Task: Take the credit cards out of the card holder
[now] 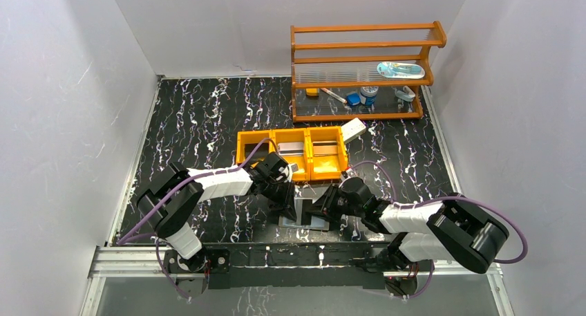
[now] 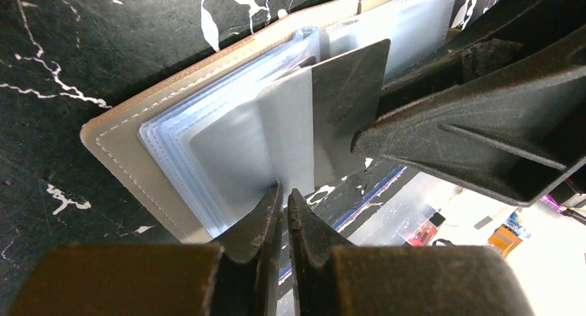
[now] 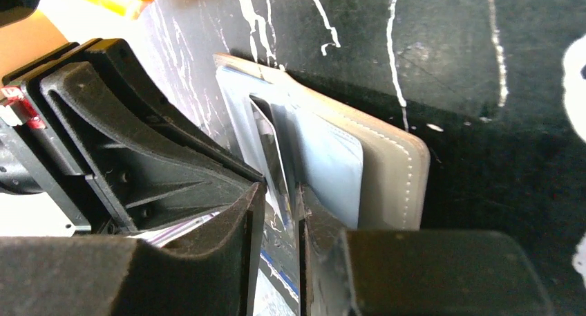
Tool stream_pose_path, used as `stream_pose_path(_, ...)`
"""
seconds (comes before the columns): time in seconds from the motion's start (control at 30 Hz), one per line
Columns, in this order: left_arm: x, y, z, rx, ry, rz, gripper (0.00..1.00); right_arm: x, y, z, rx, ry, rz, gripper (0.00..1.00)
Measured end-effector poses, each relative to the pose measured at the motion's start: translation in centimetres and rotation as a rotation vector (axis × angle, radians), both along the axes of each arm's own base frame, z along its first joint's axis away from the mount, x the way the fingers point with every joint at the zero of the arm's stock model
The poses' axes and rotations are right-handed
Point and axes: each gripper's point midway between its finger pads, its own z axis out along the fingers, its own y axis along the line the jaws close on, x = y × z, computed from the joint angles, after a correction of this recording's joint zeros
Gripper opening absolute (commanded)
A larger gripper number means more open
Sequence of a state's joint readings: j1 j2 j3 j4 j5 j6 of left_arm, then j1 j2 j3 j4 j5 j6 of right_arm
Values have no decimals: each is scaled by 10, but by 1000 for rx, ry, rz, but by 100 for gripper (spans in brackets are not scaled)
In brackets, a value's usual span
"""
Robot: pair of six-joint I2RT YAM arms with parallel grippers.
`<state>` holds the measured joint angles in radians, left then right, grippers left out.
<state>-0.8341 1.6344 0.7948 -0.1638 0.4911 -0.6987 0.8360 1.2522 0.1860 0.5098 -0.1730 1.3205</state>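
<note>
Grey stitched folding card holder (image 2: 117,157): left pincer (image 2: 285,195) pinches its clear sleeve (image 2: 235,143); right pincer (image 3: 280,198), jaws apart, straddles the protruding dark card (image 2: 349,95).

- The left arm (image 1: 221,181) has a smooth white shell on its forward link, with rounded black joint housings at both ends.
- The right arm (image 1: 408,216) is built the same way, with a white shell and bulky black joints.
- A purple cable (image 1: 148,216) runs along the left arm.
- A second purple cable (image 1: 522,236) arcs round the right arm's outer joint.
- The left gripper (image 2: 283,195) has matt black fingers with a rough grain that taper to narrow tips.
- The right gripper (image 3: 280,205) has matching black fingers, and their backs carry hollow triangular ribbing.
</note>
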Motion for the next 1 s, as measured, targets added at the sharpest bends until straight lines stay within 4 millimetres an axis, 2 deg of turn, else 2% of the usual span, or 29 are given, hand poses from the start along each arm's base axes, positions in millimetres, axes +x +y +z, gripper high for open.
stream_pose_path(0.07,0,0,0,-1,2,-1,7,0,3,2,19,-17,15,29)
stream_pose_path(0.17,-1,0,0,-2,6,-3,7,-1,4,3,32,-40,34,9)
stream_pose_path(0.27,-1,0,0,-2,5,-1,9,-1,3,1,27,-38,35,0)
stream_pose_path(0.4,1,0,2,4,-12,6,14,0,1,6,20,-55,29,0)
stream_pose_path(0.6,7,6,10,24,-70,34,30,5,-9,17,-24,-86,-6,0)
stream_pose_path(0.77,13,7,24,12,-121,59,45,7,-20,25,-59,-117,-45,0)
stream_pose_path(0.8,14,7,27,7,-131,63,51,8,-22,26,-63,-121,-52,0)
stream_pose_path(0.9,17,8,36,-6,-160,74,58,8,-28,31,-70,-143,-66,0)
stream_pose_path(1.0,21,9,47,-16,-185,85,61,9,-30,40,-57,-170,-74,0)
